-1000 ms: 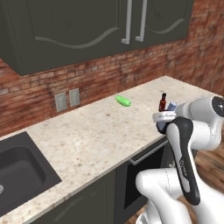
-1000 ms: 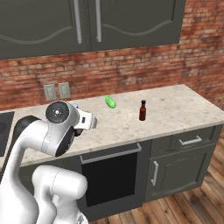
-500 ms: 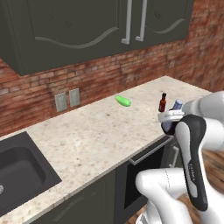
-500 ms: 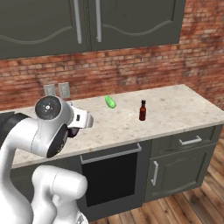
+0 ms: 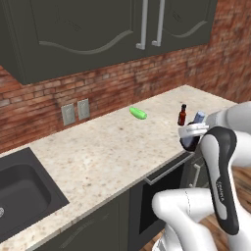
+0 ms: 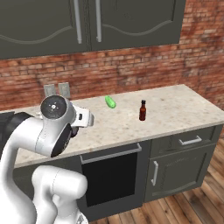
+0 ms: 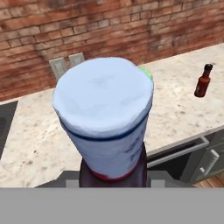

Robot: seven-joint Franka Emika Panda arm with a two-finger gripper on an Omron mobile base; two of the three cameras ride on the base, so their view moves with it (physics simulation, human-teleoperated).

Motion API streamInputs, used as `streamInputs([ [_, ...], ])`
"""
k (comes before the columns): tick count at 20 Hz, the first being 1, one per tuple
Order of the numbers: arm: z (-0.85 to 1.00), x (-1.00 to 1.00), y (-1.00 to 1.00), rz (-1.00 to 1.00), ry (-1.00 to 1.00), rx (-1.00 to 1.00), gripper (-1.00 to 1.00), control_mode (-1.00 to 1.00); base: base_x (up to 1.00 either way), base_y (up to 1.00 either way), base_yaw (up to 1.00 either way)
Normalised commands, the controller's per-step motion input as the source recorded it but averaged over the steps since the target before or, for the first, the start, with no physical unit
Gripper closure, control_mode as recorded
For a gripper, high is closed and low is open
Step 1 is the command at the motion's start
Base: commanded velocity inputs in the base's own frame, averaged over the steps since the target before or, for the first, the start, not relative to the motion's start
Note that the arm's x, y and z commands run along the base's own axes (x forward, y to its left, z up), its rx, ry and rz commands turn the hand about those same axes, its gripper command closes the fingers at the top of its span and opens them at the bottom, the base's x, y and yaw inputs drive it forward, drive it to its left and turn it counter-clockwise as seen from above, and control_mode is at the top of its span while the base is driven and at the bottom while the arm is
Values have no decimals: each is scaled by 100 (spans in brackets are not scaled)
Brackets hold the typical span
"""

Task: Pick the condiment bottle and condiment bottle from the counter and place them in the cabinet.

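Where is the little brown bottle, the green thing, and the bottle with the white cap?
brown bottle [image 6: 142, 111], right base view, its body
green thing [image 6: 110, 102], right base view, its middle
white-capped bottle [image 7: 104, 92], hand view, its cap top

My arm [image 5: 223, 188] is glossy white, built of fat rounded links. A long black inlay runs down one link, edged in grey and carrying small pale lettering I can't read. In the right base view a joint cap [image 6: 54, 107] shows as a grey disc with a dark ring and a tiny centre mark, and dark bands separate the segments.
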Motion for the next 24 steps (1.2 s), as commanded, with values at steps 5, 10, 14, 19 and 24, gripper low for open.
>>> streamInputs([
  [5, 0, 0, 0, 0, 0, 0, 100, 100, -35, 2, 5],
  [10, 0, 0, 0, 0, 0, 0, 100, 100, -89, 17, 11],
  [14, 0, 0, 0, 0, 0, 0, 100, 100, -87, 24, 17],
  [19, 0, 0, 0, 0, 0, 0, 100, 100, -51, 21, 50],
  [24, 0, 0, 0, 0, 0, 0, 100, 100, -30, 24, 56],
])
